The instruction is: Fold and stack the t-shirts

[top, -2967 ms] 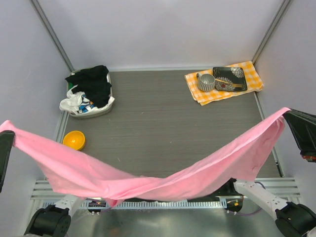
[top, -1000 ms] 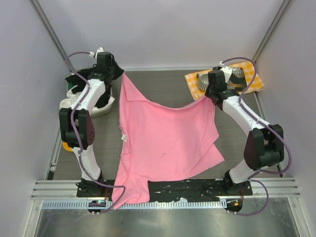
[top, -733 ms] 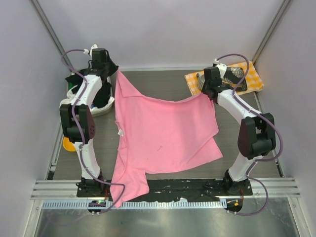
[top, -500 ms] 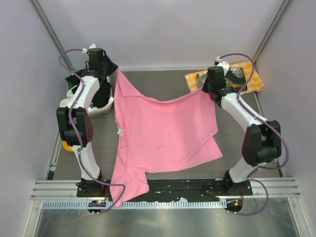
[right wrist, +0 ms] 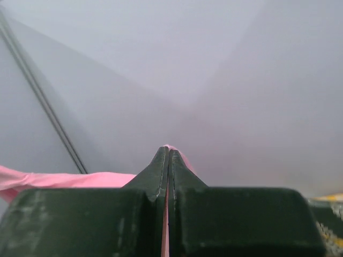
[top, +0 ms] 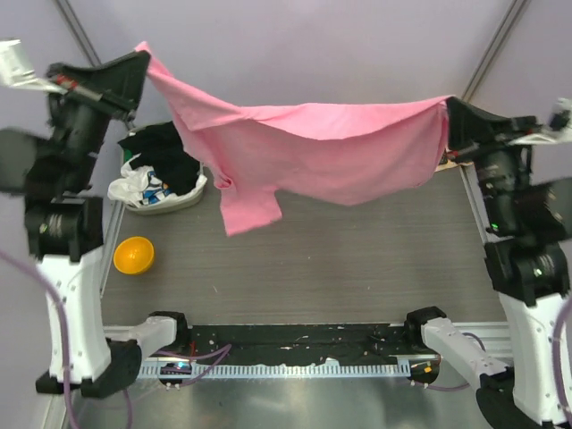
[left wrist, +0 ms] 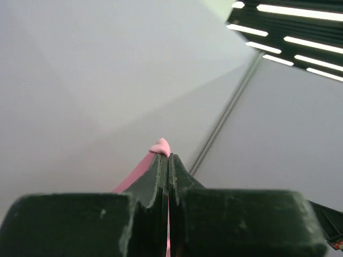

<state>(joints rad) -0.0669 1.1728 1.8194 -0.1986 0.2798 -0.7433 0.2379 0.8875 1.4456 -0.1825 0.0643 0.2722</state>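
Both arms are way up with the pink t-shirt [top: 322,147] strung between them, hanging in the air well above the worktop [top: 357,259]. The left claw [top: 140,55] is clamped tight on one end and the right claw [top: 446,105] is pinched on the other. The black and white t-shirts [top: 170,152] are piled in the basket [top: 195,189] at back left, with an orange bowl [top: 132,255] near it.

A robot lab test cell: pale wall panels [top: 304,45] with metal posts [top: 490,58] enclose a grey worktop [top: 357,259]. The left arm [top: 76,268] and right arm [top: 527,295] are bolted to a rail [top: 295,368] at its near edge, under ceiling strip lights [left wrist: 292,40].
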